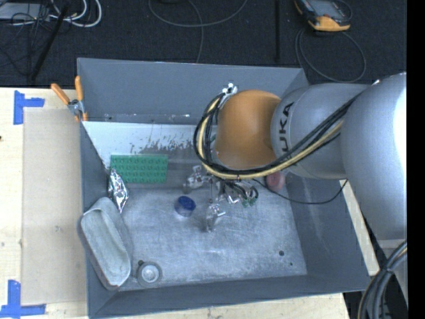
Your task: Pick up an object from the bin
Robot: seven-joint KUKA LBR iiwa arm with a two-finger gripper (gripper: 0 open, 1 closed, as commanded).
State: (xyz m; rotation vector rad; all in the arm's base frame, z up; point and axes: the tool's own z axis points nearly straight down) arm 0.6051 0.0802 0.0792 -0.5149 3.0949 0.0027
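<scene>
Camera view looks down into the grey bin [265,248], and the claw [212,216] hangs low over the floor near the middle of it. The claw is a small bunch of shiny metal parts under the arm. I cannot tell how far open it is, or if it has hold of anything. The thing closest to it is a little blue round cap [185,206]. The blue cap lies on the floor just beside the claw, on the picture's left side of it, and the two seem a bit apart, not touching. Right above the claw sits the big round orange cover [246,128] of the wrist, with yellow and black cables [202,141] looping around it. The fat silver arm [345,131] comes in from the right and hides that part of the bin. A pink thing [275,181] peeks out from under the arm, near the claw on its right side, but I cannot tell what it is. Farther to the left, a flat green block [139,169] with little bumps lies by the sloping back wall. Just below its left end stands a crinkly silver scrap [118,190]. A long grey pouch [106,241] lies along the left wall, well apart from the claw. Close by the pouch's lower end, near the front wall, sits a small round silver lid [149,272].
</scene>
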